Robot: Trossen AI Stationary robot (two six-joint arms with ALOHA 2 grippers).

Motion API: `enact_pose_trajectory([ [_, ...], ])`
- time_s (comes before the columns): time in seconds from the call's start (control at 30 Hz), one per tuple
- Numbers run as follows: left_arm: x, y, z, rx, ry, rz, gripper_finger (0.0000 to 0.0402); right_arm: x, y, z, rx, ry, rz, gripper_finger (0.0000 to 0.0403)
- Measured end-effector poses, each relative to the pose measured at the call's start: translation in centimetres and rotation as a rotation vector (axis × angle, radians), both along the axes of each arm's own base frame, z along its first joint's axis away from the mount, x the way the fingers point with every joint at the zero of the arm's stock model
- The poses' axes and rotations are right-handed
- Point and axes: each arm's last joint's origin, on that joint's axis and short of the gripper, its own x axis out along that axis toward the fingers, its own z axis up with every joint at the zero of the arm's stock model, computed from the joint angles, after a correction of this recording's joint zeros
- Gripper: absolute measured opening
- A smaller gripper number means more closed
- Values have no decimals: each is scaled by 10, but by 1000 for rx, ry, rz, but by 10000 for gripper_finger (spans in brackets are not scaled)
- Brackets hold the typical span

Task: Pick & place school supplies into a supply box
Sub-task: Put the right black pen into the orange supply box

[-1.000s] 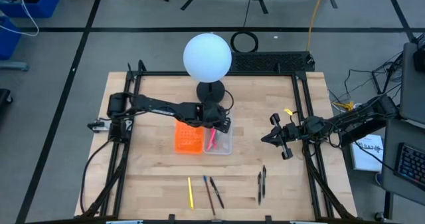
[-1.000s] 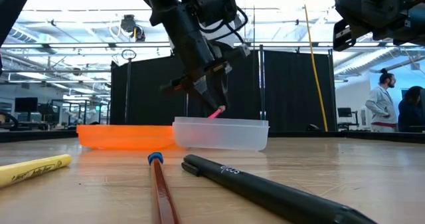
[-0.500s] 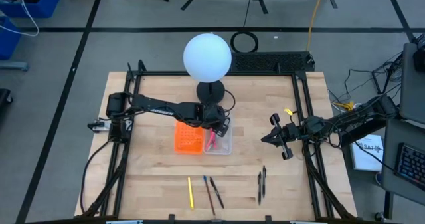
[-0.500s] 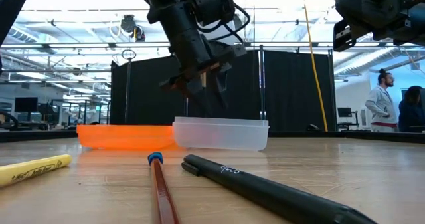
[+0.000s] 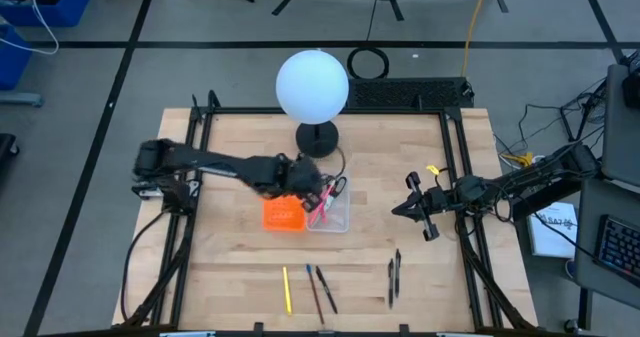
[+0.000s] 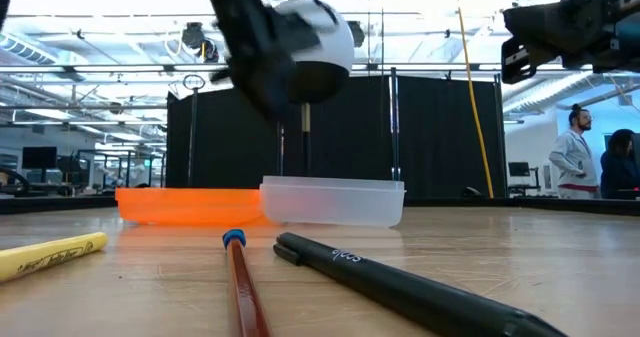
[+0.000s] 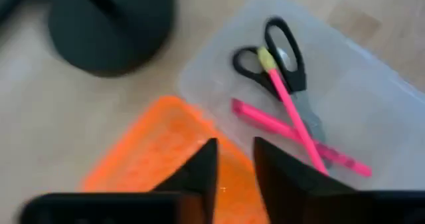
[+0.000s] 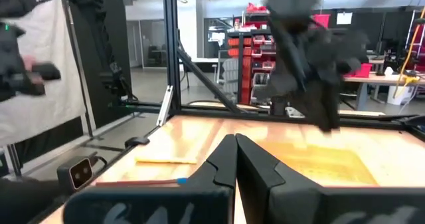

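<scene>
The clear supply box (image 5: 332, 213) (image 7: 372, 78) lies on the table beside an orange tray (image 5: 283, 214) (image 7: 149, 151). Black-handled scissors (image 7: 277, 54) and two pink pens (image 7: 300, 129) rest flat inside the box. My left gripper (image 5: 308, 188) (image 7: 234, 147) hovers open and empty above the seam between the orange tray and the box. My right gripper (image 5: 412, 206) (image 8: 234, 143) waits shut in the air over the table's right side. Near the table's near edge lie a yellow pen (image 5: 286, 289), a brown pencil (image 5: 313, 290), a black pen (image 5: 327, 290) and two dark pens (image 5: 393, 277).
A lamp with a white globe (image 5: 312, 85) and a black round base (image 5: 317, 137) (image 7: 109, 24) stands just beyond the box toward the far edge. Black frame rails run along the table's left and right sides. People stand in the room beyond the table (image 6: 575, 157).
My left gripper let go of a pink pen, which now lies in the clear box across the other one. The gripper then rose and drew back toward the table's left, from over the box toward the orange tray.
</scene>
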Motion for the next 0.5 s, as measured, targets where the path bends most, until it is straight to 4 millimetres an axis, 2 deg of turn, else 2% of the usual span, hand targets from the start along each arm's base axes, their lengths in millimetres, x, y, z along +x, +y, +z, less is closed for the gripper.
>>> enact_pose_trajectory([
  [0.1, -24, -15, 20, 33, -56, -45, 19, 0, 0, -1, -14, 4, -2, 0],
  [0.23, -70, -18, 26, 66, -180, 3, 15, 0, 0, 0, -32, -7, -5, 0],
  [0.33, -103, -20, 11, 7, -350, -13, 7, 0, 0, 0, -43, -9, -6, 0],
  [0.43, -128, -28, -13, -100, -526, -168, 6, 0, 0, 0, -52, -12, -8, 0],
  [0.5, -145, -35, -30, -101, -590, -282, 6, 0, 0, 0, -52, -11, -8, 0],
])
